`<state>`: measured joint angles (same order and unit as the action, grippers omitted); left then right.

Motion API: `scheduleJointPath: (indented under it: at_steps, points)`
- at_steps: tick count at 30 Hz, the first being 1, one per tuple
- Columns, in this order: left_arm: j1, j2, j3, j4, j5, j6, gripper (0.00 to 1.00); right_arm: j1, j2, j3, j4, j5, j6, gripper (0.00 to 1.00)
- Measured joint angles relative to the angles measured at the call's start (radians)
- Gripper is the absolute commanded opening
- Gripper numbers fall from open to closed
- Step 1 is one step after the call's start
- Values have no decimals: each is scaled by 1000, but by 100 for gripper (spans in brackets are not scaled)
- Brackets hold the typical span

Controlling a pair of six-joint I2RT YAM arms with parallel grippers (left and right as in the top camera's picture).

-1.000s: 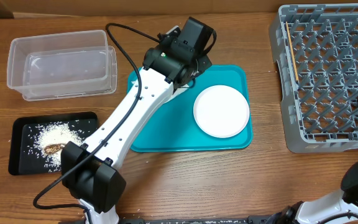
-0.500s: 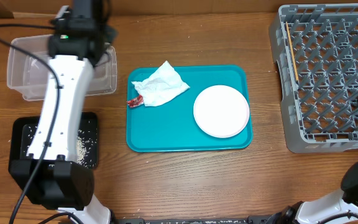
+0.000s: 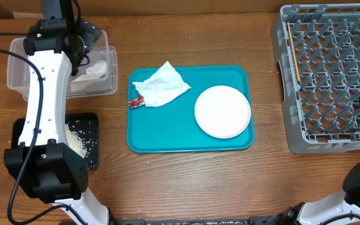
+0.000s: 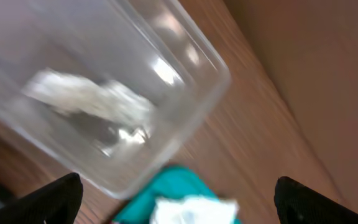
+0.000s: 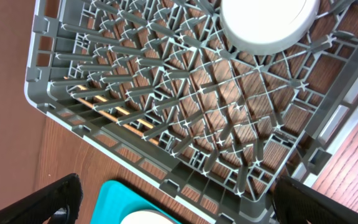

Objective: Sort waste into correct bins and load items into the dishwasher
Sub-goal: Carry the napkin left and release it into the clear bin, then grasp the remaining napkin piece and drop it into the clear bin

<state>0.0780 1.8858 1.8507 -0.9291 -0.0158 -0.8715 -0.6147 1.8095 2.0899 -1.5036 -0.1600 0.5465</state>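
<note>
The left gripper (image 4: 178, 200) hangs over the tub (image 3: 110, 75), its jaws wide and empty. One napkin (image 4: 89, 102) lies inside the tub, probably because paper waste belongs there. A second napkin (image 3: 161, 86) and the wrapper (image 3: 134, 102) lie on the teal tray (image 3: 186, 137), beside the plate (image 3: 222, 111). The right gripper (image 5: 178, 202) is also wide and empty above the rack (image 5: 166, 93), likely ready for dishes.
</note>
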Motion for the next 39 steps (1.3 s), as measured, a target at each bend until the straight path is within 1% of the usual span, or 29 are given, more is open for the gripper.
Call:
scheduleJointPath:
  at_steps: [1,2,5,8,10,12,15,18,22,25,28,29,31,32,33,36,37,39]
  points:
    - [-7,0,0,-2,53,36,90,0,0,0,0,0,0,100]
    - [-21,0,0,-4,118,84,88,0,0,0,0,0,0,100]
    - [-100,0,0,-18,245,241,89,0,0,0,0,0,0,100]
    - [-245,1,0,-45,274,407,90,0,0,0,0,0,0,100]
    - [-352,10,0,-52,239,483,89,0,0,0,0,0,0,100]
    - [-444,33,0,-52,185,534,88,0,0,0,0,0,0,100]
    - [-546,112,0,-53,80,605,88,0,0,0,0,0,0,100]
    - [-587,220,0,-56,0,646,89,0,0,0,0,0,0,100]
    - [-594,352,-5,-60,-77,673,89,0,0,0,0,0,1,100]
    - [-588,404,-7,-60,-107,686,89,0,0,0,0,0,0,100]
    - [-586,413,-8,-54,-130,696,87,0,0,0,0,0,1,100]
    - [-586,413,-8,-49,-137,696,83,0,0,0,0,0,0,100]
    - [-586,413,-8,-40,-146,700,68,0,0,0,0,0,0,100]
    - [-586,413,-8,-36,-150,701,58,0,0,0,0,0,0,100]
    - [-586,413,-8,-33,-151,707,45,0,0,0,0,0,0,100]
    - [-586,413,-7,-29,-155,709,18,0,0,0,0,0,0,100]
    - [-586,413,-7,-30,-157,709,6,0,0,0,0,0,0,100]
    - [-586,413,-4,-41,-158,706,4,0,0,0,0,0,1,100]
